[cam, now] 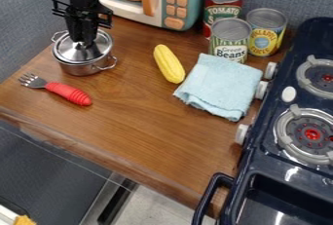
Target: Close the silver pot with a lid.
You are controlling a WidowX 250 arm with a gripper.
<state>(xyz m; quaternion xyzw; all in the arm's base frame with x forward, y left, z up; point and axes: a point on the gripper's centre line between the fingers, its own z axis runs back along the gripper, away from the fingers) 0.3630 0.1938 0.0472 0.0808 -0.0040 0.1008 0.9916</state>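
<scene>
At the upper left, the black gripper [83, 43] points straight down over the silver pot, its fingers closed around the top of the lid [67, 50], hiding the lid's knob. The shiny round lid covers the mouth of the silver pot [79, 68]; whether it is fully seated on the rim I cannot tell. The pot stands upright on the wooden counter, with one wire handle at its lower right and another at its upper left.
A red-handled fork [68, 93] lies just in front of the pot. Right of it are a yellow corn cob [169, 64] and a folded blue cloth [219, 86]. Several cans and a toy microwave [175, 0] stand behind; a dark blue stove [280, 170] borders the right.
</scene>
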